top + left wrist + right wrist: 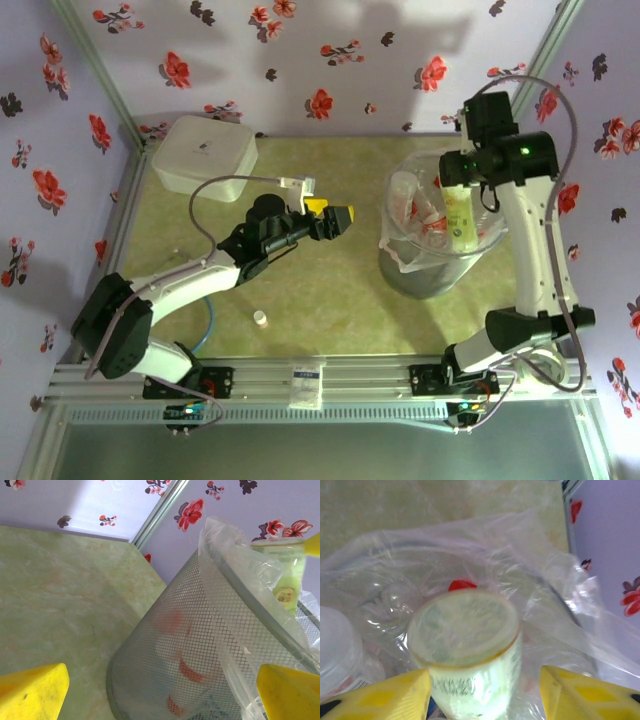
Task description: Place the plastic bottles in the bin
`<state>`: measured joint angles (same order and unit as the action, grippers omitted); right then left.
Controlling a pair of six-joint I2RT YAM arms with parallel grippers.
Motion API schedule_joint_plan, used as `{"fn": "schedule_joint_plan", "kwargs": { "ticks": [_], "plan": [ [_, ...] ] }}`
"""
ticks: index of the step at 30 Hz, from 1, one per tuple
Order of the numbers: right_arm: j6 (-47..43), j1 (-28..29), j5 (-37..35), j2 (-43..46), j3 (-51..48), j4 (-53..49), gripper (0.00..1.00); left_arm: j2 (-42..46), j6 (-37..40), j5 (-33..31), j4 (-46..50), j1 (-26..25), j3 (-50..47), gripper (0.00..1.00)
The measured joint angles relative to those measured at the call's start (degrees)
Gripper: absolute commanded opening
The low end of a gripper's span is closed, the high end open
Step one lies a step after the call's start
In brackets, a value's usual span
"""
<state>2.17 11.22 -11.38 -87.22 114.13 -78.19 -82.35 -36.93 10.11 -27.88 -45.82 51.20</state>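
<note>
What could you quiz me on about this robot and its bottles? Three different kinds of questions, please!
1. True or false: the left gripper is open and empty.
2. Which bottle is between the fingers of the right gripper, over the bin? A: red-capped. B: pale green. C: blue-labelled.
3. Fill in: the tiny white cap lies on the ___.
Key: 1 true; 2 B; 3 table.

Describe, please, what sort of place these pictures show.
Likely a staged robot test cell: lilac flower-patterned wall panels, a pale green marbled tabletop, and a silver aluminium mounting rail.
</note>
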Motion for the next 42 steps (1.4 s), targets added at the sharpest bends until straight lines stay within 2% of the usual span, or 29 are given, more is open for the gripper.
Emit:
{"fn": "schedule_joint_plan", "kwargs": {
  "ticks": [6, 14, 16, 24, 27, 31, 36, 42],
  "plan": [
    [1.05, 0.07, 2.51, -2.14, -7.91, 6.10, 0.54, 0.00, -0.11, 0.00, -0.20, 0.02, -0.66, 0.97],
    [1.53, 0.04, 3.96, -2.14, -11.21, 9.88, 0.53, 0.02, -0.31, -0.02, -0.59, 0.24, -1.60, 0.97],
    [1.79, 0.04, 4.11, -2.12, -10.73, 9.73, 0.58, 0.00, -0.33, -0.02, -0.61, 0.37, -1.88, 0.97],
    [5.31, -1.07, 0.74, 0.76, -4.55, 9.42, 0.88, 0.13, -0.48, -0.02, -0.81, 1.18, -2.75, 0.98],
    [7.06, -4.96, -0.50, 5.01, -4.55, 9.31, 0.99, 1.09, -0.48, -0.02, -0.70, 2.08, -3.56, 0.99],
    [9.29, -12.96, 0.70, 11.56, -7.43, 9.55, 1.00, 3.26, -0.48, -0.02, 0.11, 4.28, -4.46, 1.00],
    [12.20, -22.38, 7.19, 18.53, -16.39, 9.99, 1.00, 6.64, -0.02, -0.02, 2.99, 7.82, -4.72, 1.00],
    [14.75, -28.20, 18.01, 20.52, -26.60, 13.73, 0.99, 12.52, 2.27, -0.02, 9.35, 11.41, -6.80, 1.00]
  ]
}}
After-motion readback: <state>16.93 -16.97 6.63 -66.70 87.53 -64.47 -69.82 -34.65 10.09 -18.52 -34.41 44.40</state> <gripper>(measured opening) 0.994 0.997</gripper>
